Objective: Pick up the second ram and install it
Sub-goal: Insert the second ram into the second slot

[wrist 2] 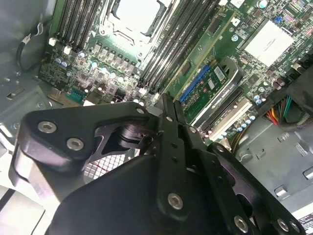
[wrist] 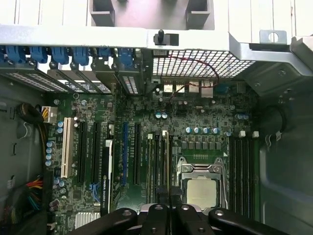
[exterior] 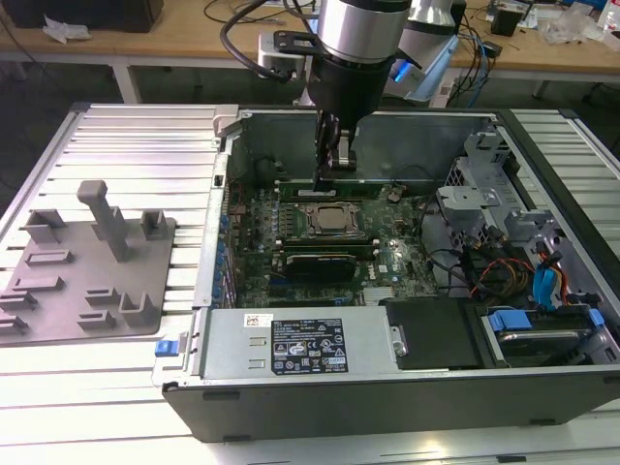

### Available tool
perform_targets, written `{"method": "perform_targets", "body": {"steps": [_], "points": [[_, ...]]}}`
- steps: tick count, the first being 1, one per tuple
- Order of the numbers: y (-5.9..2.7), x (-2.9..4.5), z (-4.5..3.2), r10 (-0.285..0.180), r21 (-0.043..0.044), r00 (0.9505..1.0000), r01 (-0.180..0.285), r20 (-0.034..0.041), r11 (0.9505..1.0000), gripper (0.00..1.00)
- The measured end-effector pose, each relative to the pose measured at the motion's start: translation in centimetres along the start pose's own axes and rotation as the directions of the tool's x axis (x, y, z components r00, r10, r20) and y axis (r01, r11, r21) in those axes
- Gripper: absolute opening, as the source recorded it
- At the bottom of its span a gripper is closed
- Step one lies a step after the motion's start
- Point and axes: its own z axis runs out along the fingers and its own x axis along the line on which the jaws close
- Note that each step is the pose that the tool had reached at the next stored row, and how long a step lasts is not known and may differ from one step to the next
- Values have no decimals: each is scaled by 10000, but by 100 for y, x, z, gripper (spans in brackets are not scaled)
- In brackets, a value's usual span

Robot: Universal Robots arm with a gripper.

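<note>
The ram is a long green stick standing in a black memory slot just behind the processor, inside the open computer case. My gripper hangs straight down over the slots on the processor's near side, shut, with its tips well above the board. In both wrist views the gripper shows its two black fingers closed flat against each other, with nothing between them, above the row of slots beside the processor.
Another green stick sits in a slot on the processor's near side. The grey fixture plate with upright posts lies outside the case at the exterior view's left. Case walls, a power supply and cables surround the board.
</note>
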Motion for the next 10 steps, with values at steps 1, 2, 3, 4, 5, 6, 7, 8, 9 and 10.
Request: {"method": "perform_targets", "body": {"steps": [1, 2, 3, 4, 5, 6, 7, 8, 9, 10], "points": [[4, -4, 2, 3, 80, 10000, -3, -40, 10000, 10], [4, -3, 1, 3, 78, 10000, -2, -42, 10000, 10], [4, -3, 0, 3, 77, 10000, -2, -43, 10000, 10], [4, -4, 0, 3, 77, 10000, -3, -44, 10000, 10], [4, -3, 1, 3, 77, 10000, -2, -45, 10000, 10], [1, -3, 29, 3, 79, 10000, -2, -43, 10000, 10], [-2, -3, 58, 4, 80, 10000, -4, -42, 10000, 10], [-3, -2, 74, 12, 81, 10000, -11, -42, 10000, 10], [-5, -2, 90, 24, 82, 10000, -24, -42, 10000, 10], [-7, -1, 114, 48, 83, 10000, -48, -46, 10000, 10]]}}
